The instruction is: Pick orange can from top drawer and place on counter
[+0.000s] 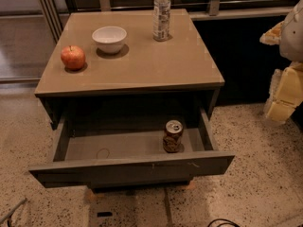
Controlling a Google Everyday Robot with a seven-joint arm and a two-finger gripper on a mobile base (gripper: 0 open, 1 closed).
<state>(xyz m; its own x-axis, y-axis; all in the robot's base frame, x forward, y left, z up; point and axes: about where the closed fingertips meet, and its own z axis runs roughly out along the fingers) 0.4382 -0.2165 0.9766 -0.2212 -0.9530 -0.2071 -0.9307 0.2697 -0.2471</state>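
The orange can (173,136) stands upright in the right part of the open top drawer (128,167), close to its right wall. The drawer is pulled out below the tan counter (142,65). My gripper (283,96) hangs at the right edge of the view, to the right of the cabinet and above the floor. It is well apart from the can and holds nothing that I can see.
On the counter stand a red apple (73,57) at the left, a white bowl (109,38) behind it and a clear plastic bottle (162,14) at the back. Speckled floor surrounds the cabinet. A railing runs behind it.
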